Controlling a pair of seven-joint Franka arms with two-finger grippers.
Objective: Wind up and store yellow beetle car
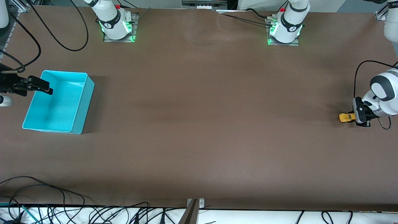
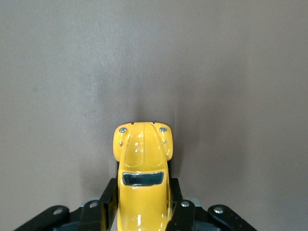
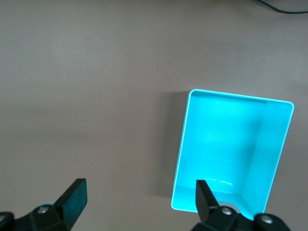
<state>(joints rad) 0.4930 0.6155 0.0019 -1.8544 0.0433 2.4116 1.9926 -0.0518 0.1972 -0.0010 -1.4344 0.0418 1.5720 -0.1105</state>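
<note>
The yellow beetle car (image 1: 345, 117) is at the left arm's end of the table, low at the brown surface, its rounded nose pointing toward the table's middle. My left gripper (image 1: 355, 117) is opening around its rear half. In the left wrist view the black fingers (image 2: 108, 202) are on both sides of the yellow beetle car (image 2: 143, 159), and my left gripper (image 2: 143, 195) hides the wheels. My right gripper (image 1: 46, 87) hangs open over the turquoise bin's (image 1: 83, 107) rim at the right arm's end. In the right wrist view my right gripper (image 3: 139, 190) holds nothing, with the bin (image 3: 183, 144) below it.
The turquoise bin holds nothing inside. Black cables (image 1: 56, 40) run over the table near the right arm's base, and more cables (image 1: 46, 189) lie along the edge nearest the front camera. A broad bare stretch of brown table (image 1: 211, 118) separates the bin from the car.
</note>
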